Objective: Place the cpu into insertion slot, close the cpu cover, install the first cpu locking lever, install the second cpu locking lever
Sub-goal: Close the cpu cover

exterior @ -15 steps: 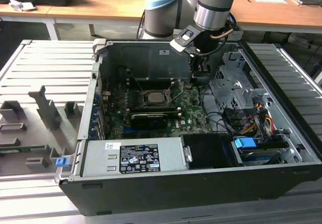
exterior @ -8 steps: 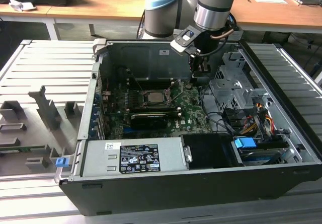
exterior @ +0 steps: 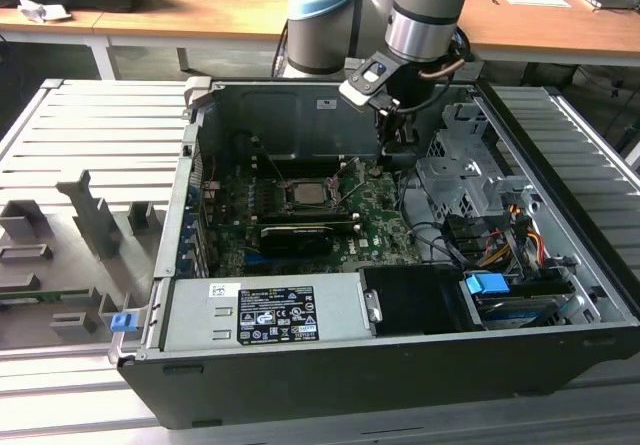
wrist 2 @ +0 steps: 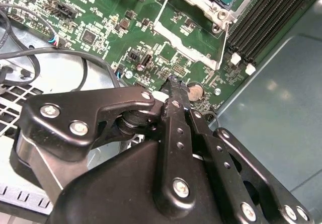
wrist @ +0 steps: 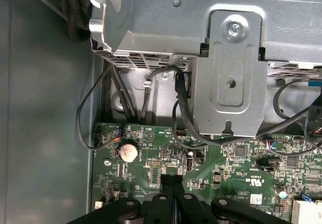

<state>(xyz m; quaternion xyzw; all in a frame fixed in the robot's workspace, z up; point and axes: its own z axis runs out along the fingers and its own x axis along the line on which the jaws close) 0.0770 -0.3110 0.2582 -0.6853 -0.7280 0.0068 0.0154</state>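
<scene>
**Exterior view.** An open computer case (exterior: 300, 115) rests on a grey slatted tabletop (exterior: 60, 115). My arm enters from the top centre of the frame. The gripper (exterior: 388, 145) hangs inside the case, over the green board (exterior: 380, 215). The cpu (exterior: 308, 192) lies flat in the slot (exterior: 286, 193) at mid-frame, silvery top up. It is apart from the gripper, which sits toward the exterior view's right of it.

**Both wrist views.** The gripper (wrist 2: 172, 79) (wrist: 171, 176) has its black fingers pressed together with nothing between them. Its tips point at the board near a coin cell (wrist: 128, 152).
</scene>
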